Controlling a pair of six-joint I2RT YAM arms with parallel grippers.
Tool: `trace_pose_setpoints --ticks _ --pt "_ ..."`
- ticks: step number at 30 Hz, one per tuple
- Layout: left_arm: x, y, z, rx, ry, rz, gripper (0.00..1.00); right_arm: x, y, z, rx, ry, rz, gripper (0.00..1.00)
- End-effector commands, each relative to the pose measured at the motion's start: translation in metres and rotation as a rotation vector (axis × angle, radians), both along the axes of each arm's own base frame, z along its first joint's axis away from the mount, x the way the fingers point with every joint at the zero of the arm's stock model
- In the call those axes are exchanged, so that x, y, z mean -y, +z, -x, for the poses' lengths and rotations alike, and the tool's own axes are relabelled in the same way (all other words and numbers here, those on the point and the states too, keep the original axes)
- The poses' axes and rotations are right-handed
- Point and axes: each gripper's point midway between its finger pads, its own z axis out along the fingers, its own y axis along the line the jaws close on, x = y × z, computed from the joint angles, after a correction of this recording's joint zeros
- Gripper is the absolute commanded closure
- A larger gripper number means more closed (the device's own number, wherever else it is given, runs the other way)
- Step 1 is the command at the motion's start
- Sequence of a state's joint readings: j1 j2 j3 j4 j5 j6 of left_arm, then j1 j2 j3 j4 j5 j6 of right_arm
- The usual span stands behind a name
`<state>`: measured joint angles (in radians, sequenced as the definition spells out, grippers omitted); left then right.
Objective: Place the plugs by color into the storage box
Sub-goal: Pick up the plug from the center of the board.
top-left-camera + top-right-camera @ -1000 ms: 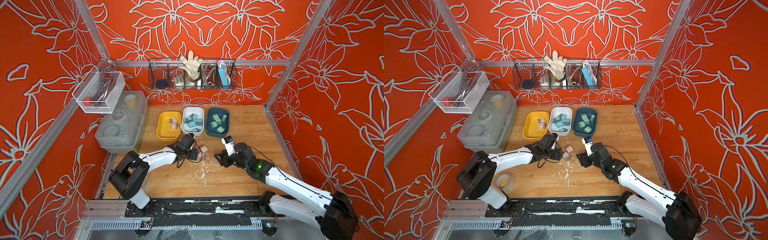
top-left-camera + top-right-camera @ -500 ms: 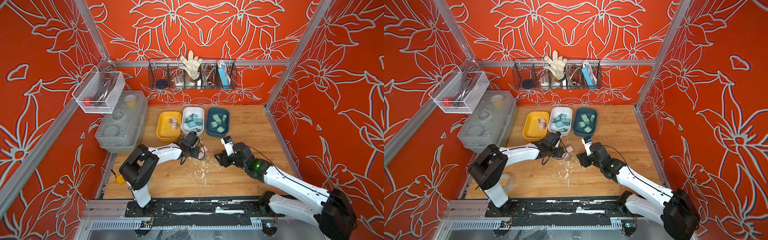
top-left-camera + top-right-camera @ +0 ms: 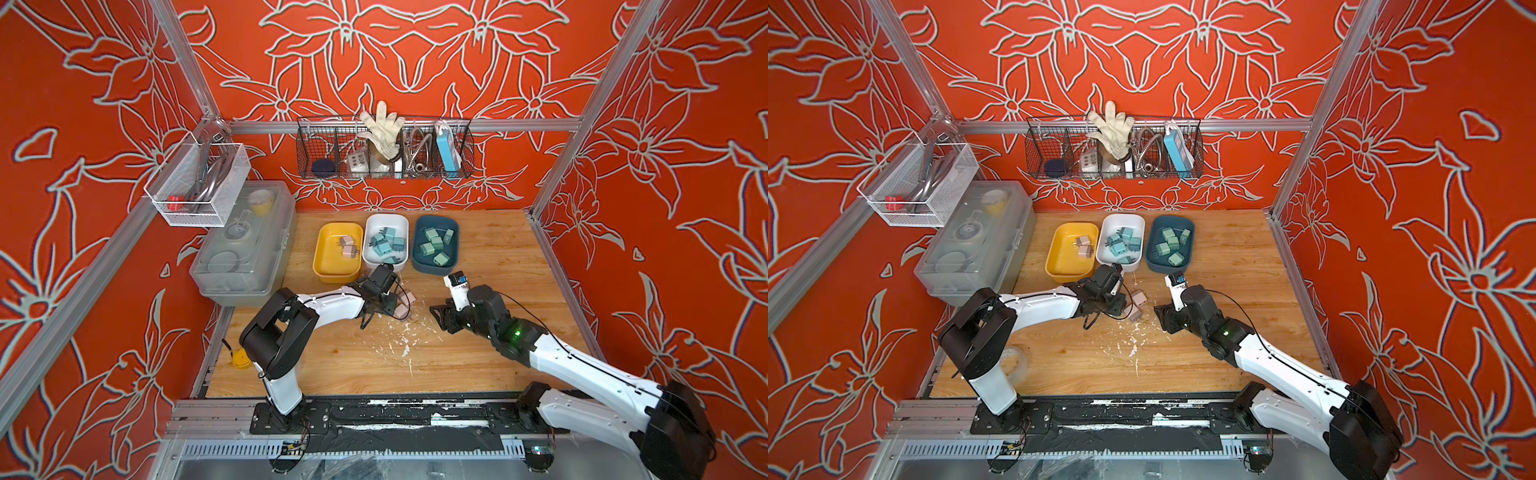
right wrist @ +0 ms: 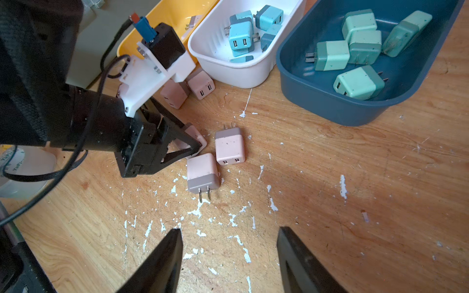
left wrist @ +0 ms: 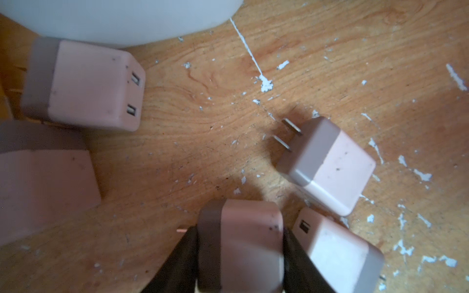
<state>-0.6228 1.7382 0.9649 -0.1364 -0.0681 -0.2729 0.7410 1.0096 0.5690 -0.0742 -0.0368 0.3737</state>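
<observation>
Clamping a pink plug (image 5: 243,248) between its fingers, the left gripper (image 5: 238,228) sits low on the table (image 3: 498,249). Four loose pink plugs (image 5: 327,165) crowd it, one just beside a finger, and the white bin (image 4: 241,73) has its front wall close by. The right gripper (image 4: 228,256) hovers with jaws wide and empty over bare wood, apart from the dark blue bin (image 3: 434,271). The yellow bin (image 3: 336,275) holds two pink ones.

bright even light, blurred close foreground

Left tool (image 5: 239,256) pushed farther forward, jaws drawn in from wide, now pressing both sides of a pink plug (image 5: 250,228).
</observation>
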Motion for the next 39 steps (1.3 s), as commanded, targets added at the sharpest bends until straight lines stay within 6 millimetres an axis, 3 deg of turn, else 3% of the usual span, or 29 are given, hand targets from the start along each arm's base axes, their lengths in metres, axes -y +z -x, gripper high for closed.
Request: trace_pose_setpoints --ticks 1,15,23,31,36,39 --pt "-0.003 0.006 0.006 0.016 -0.017 -0.001 0.55 0.001 0.002 -0.001 0.022 -0.007 -0.004 0.36" --pt "-0.017 0.057 0.014 0.149 -0.016 0.038 0.59 0.000 0.011 -0.006 0.067 -0.017 -0.019 0.36" --pt "-0.036 0.112 0.026 0.314 0.011 0.098 0.60 -0.009 0.016 -0.003 0.028 0.004 -0.067 0.36" --pt "-0.081 0.173 0.020 0.476 0.135 0.151 0.61 -0.003 0.017 -0.002 0.040 -0.022 -0.073 0.37" --pt "-0.120 0.179 0.005 0.498 0.255 0.144 0.62 -0.011 0.027 -0.003 0.050 0.004 -0.113 0.38" --pt "-0.131 0.173 -0.005 0.490 0.294 0.153 0.62 -0.016 0.030 -0.003 0.032 0.013 -0.128 0.38"
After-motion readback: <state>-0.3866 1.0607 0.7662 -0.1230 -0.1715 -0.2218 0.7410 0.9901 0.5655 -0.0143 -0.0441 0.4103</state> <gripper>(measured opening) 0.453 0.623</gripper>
